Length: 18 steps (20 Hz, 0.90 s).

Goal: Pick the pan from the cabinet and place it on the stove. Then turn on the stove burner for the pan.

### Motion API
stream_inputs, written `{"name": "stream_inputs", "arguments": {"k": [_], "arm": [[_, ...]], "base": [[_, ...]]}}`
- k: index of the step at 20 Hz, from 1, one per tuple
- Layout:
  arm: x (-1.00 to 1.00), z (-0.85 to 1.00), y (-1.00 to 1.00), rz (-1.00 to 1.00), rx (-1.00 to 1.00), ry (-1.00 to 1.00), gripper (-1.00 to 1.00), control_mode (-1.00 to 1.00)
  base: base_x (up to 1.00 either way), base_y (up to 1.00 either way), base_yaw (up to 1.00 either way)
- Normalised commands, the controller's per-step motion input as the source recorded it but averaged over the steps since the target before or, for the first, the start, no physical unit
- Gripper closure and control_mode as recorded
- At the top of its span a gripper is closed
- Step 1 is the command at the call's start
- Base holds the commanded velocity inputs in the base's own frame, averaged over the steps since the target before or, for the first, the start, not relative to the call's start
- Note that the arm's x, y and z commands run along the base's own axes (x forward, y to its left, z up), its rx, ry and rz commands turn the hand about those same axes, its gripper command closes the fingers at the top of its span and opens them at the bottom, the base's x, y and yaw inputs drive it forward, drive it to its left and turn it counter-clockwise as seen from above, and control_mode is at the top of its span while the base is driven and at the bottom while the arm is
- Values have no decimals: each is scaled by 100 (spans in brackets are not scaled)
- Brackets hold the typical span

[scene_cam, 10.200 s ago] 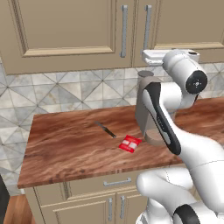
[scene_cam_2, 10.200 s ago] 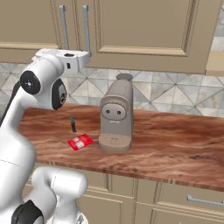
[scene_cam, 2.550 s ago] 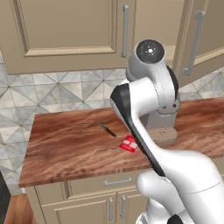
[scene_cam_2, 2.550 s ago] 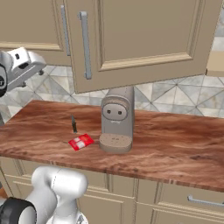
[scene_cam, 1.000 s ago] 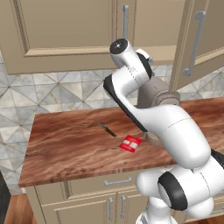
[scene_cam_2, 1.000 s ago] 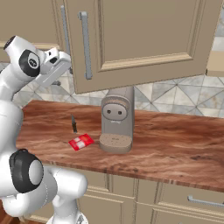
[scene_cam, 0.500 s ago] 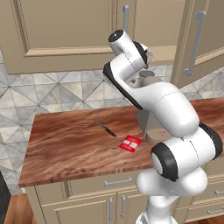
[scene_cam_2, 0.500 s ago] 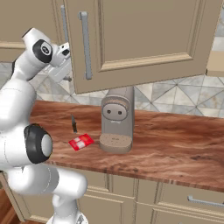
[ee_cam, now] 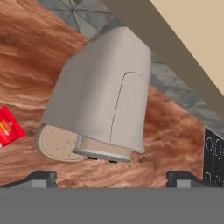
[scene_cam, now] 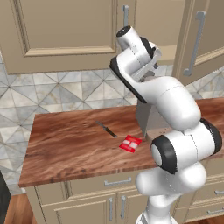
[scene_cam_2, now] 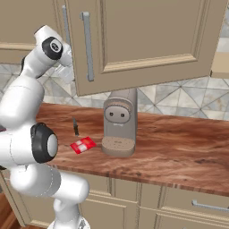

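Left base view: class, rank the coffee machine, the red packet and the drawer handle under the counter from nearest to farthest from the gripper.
1. Coffee machine, directly below the gripper, at the back of the counter.
2. Red packet, on the counter, forward and left of the machine.
3. Drawer handle, lowest, under the counter's front edge.

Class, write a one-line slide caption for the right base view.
Open cabinet door above a wooden counter holding a coffee machine, red packet and small knife.
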Motion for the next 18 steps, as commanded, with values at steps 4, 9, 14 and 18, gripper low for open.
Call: {"name": "stream_inputs", "arguments": {"k": [4,9,14,18], "arm": [[-48,-5,-38,-16,0,4,-100,-100],[-93,-3,-31,-23,-2,0,-100,-100],[-100,0,-33,-27,-4,0,-100,-100],[-100,0,-58,-22,-1,0,-100,-100]], "base": [[0,0,0],[0,0,0],[0,0,0],[0,0,0]]}}
